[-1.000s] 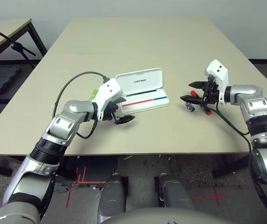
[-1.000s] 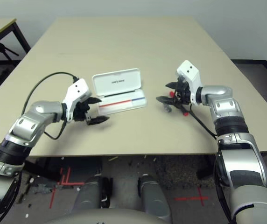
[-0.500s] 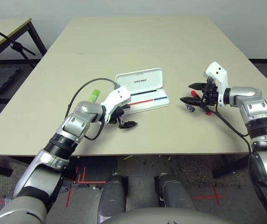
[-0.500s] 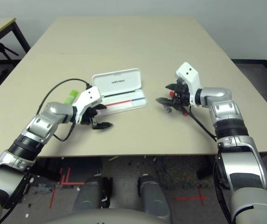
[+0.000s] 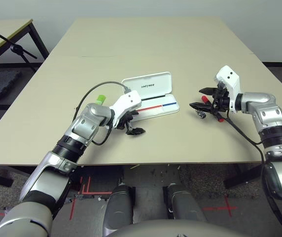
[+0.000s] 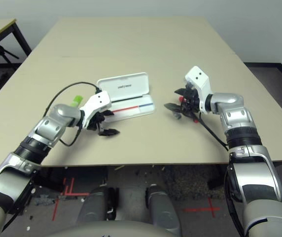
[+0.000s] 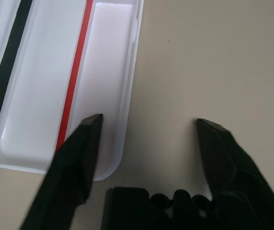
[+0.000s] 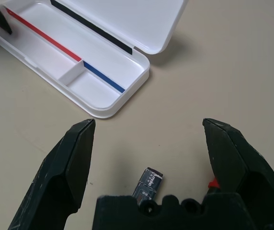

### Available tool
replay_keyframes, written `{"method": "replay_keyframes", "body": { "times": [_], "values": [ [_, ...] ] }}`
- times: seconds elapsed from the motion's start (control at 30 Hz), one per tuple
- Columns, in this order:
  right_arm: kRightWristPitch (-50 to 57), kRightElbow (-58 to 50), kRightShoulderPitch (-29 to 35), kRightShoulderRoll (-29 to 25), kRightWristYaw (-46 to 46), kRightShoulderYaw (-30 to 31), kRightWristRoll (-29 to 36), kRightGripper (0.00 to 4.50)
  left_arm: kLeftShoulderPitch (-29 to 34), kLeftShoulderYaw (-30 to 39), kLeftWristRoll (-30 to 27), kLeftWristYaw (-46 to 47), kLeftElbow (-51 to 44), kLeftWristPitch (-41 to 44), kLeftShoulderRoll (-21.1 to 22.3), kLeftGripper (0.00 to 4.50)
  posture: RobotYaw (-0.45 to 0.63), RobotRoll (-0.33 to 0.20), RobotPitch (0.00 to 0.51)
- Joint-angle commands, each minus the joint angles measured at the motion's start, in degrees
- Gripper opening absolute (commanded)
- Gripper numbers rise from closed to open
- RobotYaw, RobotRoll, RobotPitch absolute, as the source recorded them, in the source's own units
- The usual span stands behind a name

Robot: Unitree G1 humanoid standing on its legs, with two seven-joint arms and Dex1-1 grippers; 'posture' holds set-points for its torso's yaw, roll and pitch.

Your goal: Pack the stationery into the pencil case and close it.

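Case (image 5: pixel 151 96) open on table (image 5: pixel 180 54), lid up, tray empty. Left gripper (image 5: pixel 131 123) at the tray's near left corner, jaws apart and holding nothing, one finger over the tray, the other outside. Right gripper (image 8: pixel 149 160) wide open, empty, hovering over small dark block, marker (image 5: pixel 214 112) partly hidden under it. Highlighter (image 5: pixel 100 99) behind left forearm, on the table left of case.

Likely step: steady case, load first item. Advice: pinch tray wall lightly, without tipping it. Lower right gripper straight over dark block, centre before closing, avoid nudging marker. Drop into a compartment, well clear of the hinge.
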Motion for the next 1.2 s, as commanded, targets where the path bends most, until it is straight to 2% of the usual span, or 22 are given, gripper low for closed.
{"method": "replay_keyframes", "body": {
  "times": [0.03, 0.27, 0.47, 0.77, 1.2],
  "values": [
    [1.53, -2.45, 1.29, -0.53, 0.07, -0.17, 1.09, 4.50, -1.14, -0.50, 0.87, -0.93, 1.32, -0.28, -0.51, 2.78, -0.06, 0.000, 0.040],
    [4.98, -5.96, 2.21, -2.11, 2.38, -0.63, 3.50, 4.50, -2.00, -0.41, 1.21, -1.83, 3.60, -2.18, -0.47, 0.02, -0.07, 0.000, 0.039],
    [8.64, -9.66, 3.51, -3.65, 4.90, -0.28, 5.94, 4.50, -2.49, -0.34, 2.23, -3.99, 2.89, -5.64, 1.65, 0.02, -0.06, 0.000, 0.040],
    [10.35, -11.55, 3.94, -4.27, 7.62, 1.59, 6.59, 4.50, 1.34, -0.13, 1.89, -10.55, -6.07, -11.63, 8.45, 0.02, -0.05, 0.000, 0.038],
    [13.18, -14.87, 5.54, -5.68, 12.08, 5.04, 6.83, 4.50, 5.93, 1.90, -0.15, -13.20, -11.49, -12.03, 10.59, 0.02, -0.04, 0.000, 0.039]
  ]
}}
